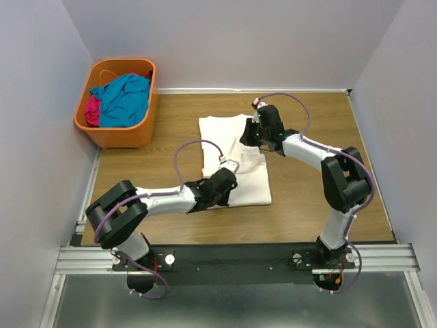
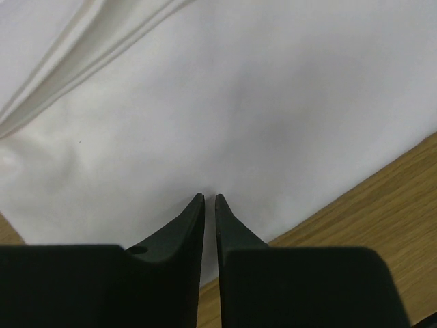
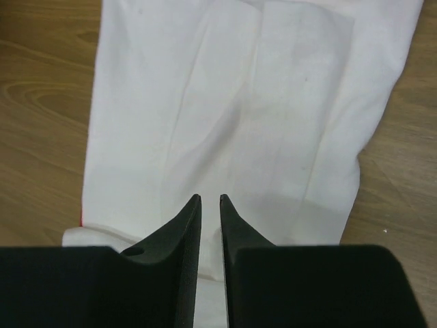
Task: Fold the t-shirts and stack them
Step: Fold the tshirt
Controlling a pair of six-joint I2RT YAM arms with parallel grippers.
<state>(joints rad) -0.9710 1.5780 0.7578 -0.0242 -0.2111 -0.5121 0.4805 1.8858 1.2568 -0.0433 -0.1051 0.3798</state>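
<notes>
L gripper (image 2: 209, 199): fingers nearly together, thin slit between them, tips down on the white soft-cloth t-shirt (image 2: 239, 102). Can't tell if cloth is pinched. Tips sit just inside the shirt's edge; bare wooden table (image 2: 382, 205) shows close by on the R side of the wrist view. Folds/ridges of cloth run across the upper L of that view.

R gripper (image 3: 210, 199): same posture, narrow slit, tips above the white shirt; grip on cloth can't be told either. In the R wrist view the shirt stretches away from the fingers as a long folded panel w/ lengthwise creases, wood on both sides.

Top view: white shirt lies flat mid-table. L arm reaches its near edge, R arm its far R part.

Orange plastic basket (image 1: 123, 137) at far L corner, well apart from both grippers. It holds the crumpled teal-blue t-shirt (image 1: 130, 99) and, beside it on the L, the magenta t-shirt (image 1: 93, 109).
</notes>
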